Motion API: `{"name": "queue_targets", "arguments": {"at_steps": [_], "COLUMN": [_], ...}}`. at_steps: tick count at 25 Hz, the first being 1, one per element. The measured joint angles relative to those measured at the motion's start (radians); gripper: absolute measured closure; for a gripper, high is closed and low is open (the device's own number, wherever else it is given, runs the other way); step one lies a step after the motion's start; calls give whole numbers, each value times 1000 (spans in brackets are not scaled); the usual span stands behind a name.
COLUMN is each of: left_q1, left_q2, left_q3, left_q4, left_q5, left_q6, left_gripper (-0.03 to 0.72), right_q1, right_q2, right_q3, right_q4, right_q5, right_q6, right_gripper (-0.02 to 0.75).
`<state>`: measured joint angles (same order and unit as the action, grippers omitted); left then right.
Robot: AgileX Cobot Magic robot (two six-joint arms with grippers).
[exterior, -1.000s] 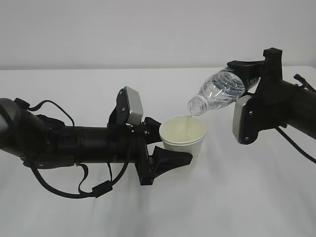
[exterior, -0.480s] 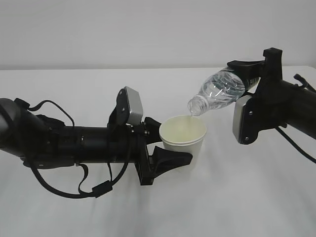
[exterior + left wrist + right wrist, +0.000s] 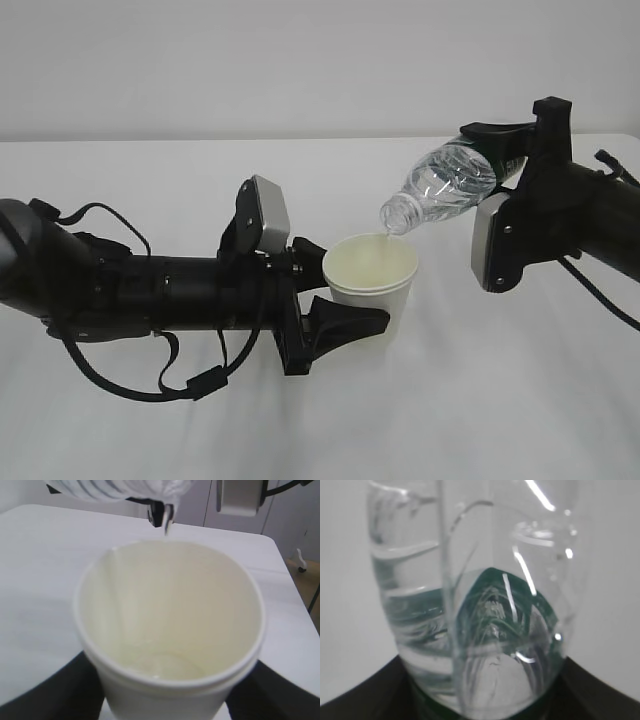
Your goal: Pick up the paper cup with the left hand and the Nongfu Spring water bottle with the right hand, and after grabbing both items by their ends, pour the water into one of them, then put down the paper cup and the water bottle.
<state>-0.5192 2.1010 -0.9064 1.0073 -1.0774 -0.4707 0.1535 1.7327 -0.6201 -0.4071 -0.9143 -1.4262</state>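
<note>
Pouring from above, the right hand (image 3: 515, 165) has its jaws clamped on the base end of the Nongfu Spring water bottle (image 3: 442, 187), which is tipped neck-down toward the left, its open mouth just over the far rim of the paper cup (image 3: 370, 282). A thin thread of the water (image 3: 167, 524) falls from the mouth into the cup, and a shallow pool shows at the cup's cream-coloured bottom. The left hand (image 3: 335, 290) grips the cup from the side, one finger (image 3: 345, 325) in front of it and one behind, keeping it upright. Both things sit out over the middle of the white table (image 3: 500, 400), well in from its edges. Whether the cup's base touches the tabletop I cannot tell.
</note>
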Motion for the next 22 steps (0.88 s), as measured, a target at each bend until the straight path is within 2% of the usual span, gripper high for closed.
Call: {"name": "queue_targets", "arguments": {"at_steps": [22], "left_q1": [0], "left_q2": [0], "left_q3": [0], "left_q4": [0], "left_q5": [22], "left_q6": [0], "left_gripper": [202], "right_q1": [0], "right_q2": [0], "right_q3": [0], "right_q4": [-2], "right_q5": [0], "right_q6": [-9], "right_gripper": [290]}}
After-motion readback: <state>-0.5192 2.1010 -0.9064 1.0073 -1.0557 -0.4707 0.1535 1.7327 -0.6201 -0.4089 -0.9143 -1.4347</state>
